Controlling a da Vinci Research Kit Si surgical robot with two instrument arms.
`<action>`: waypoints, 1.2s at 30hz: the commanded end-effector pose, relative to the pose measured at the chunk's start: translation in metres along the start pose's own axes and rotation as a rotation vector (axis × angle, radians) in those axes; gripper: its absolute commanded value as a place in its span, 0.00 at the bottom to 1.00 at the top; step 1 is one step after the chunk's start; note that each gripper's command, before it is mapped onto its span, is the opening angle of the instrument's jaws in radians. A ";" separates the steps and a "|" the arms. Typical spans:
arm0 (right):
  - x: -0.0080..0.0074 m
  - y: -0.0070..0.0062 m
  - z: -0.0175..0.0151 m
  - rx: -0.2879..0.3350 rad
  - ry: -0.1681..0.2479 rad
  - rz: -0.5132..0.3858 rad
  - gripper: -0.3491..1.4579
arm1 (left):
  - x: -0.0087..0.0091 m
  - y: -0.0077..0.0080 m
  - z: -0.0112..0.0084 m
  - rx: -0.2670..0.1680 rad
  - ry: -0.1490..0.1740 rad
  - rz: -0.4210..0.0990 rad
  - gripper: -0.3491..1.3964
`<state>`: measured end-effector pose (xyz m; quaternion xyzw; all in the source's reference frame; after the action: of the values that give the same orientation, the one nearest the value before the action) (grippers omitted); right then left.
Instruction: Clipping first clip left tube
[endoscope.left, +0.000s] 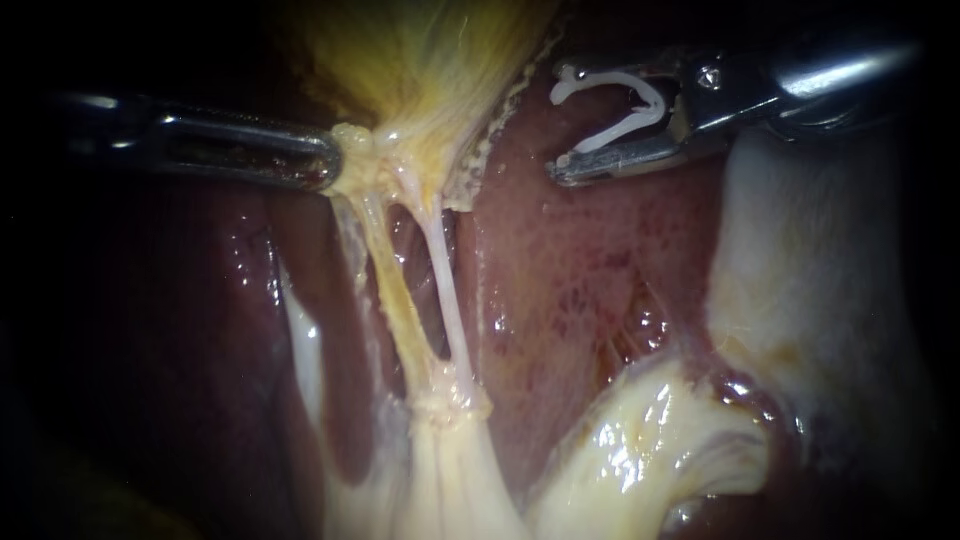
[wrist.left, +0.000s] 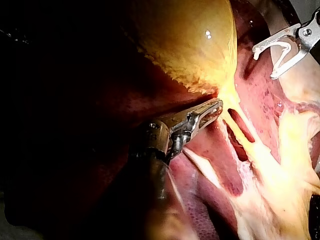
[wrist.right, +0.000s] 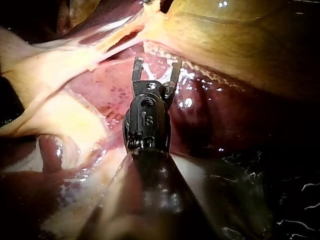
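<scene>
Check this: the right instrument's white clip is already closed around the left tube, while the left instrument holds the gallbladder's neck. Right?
No. The endoscope view shows the white clip open in the right instrument's jaws, over the liver, apart from the left tube. The left instrument does hold the gallbladder's neck.

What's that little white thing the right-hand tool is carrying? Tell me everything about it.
It is a small white clip, plastic by its look, bent open into a V with a hooked tip. It is held between the right instrument's jaws, one leg along each. It touches nothing else and hangs over the liver, clear of the left tube.
</scene>
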<state>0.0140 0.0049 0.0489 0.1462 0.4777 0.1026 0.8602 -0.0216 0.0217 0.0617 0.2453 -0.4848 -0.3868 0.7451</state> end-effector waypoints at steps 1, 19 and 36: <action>0.0000 0.0000 0.0000 0.000 0.000 -0.001 0.47 | 0.0001 0.0000 0.0001 -0.001 0.000 0.000 0.00; 0.0001 -0.0025 0.0004 0.091 0.030 0.013 0.47 | 0.0001 0.0000 0.0001 -0.001 0.000 0.000 0.00; -0.0006 -0.0062 0.0026 0.152 0.041 0.096 0.47 | 0.0001 0.0000 0.0000 -0.001 0.000 0.000 0.00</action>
<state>0.0163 -0.0017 0.0485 0.2326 0.4947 0.1123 0.8298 -0.0216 0.0217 0.0618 0.2449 -0.4847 -0.3869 0.7452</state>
